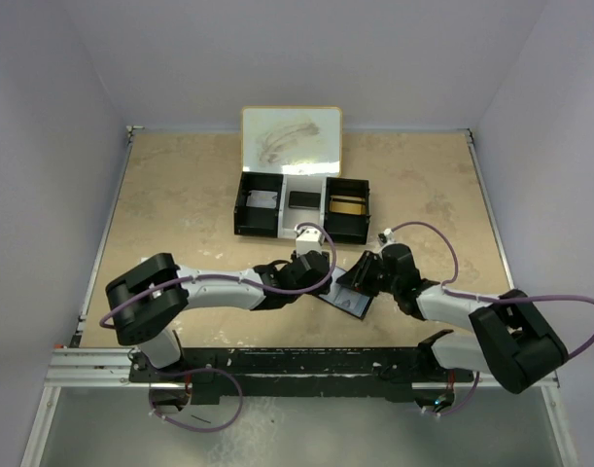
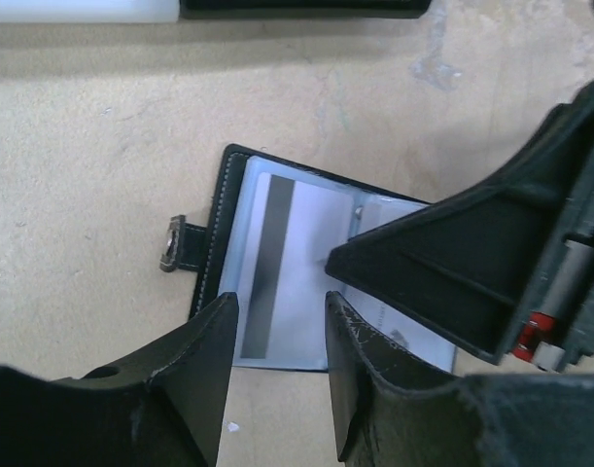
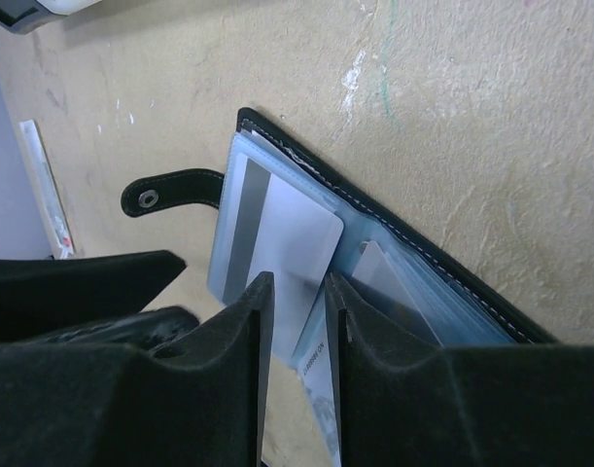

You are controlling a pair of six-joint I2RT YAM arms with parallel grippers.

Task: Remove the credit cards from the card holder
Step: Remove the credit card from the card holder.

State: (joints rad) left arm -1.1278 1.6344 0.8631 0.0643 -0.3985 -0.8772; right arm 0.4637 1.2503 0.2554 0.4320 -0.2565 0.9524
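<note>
The black card holder [image 1: 347, 297] lies open on the table between both arms, its snap tab [image 2: 180, 243] pointing left. A pale credit card with a dark stripe [image 3: 292, 233] sticks out of the shiny blue pockets [image 3: 452, 302]. A second, printed card [image 3: 321, 389] pokes out below it. My right gripper [image 3: 298, 302] hangs over the striped card with a narrow gap between its jaws, and the card shows through that gap. My left gripper [image 2: 277, 316] is open at the holder's near edge, straddling the striped card's [image 2: 287, 263] end. The right fingers [image 2: 442, 263] cover the holder's other half.
A black-and-white three-compartment tray [image 1: 301, 226] stands behind the grippers with its white lid [image 1: 292, 136] raised. Its compartments hold card-like items. The tan tabletop is bounded by walls at the back and sides, and a metal rail [image 1: 277, 365] runs along the near edge.
</note>
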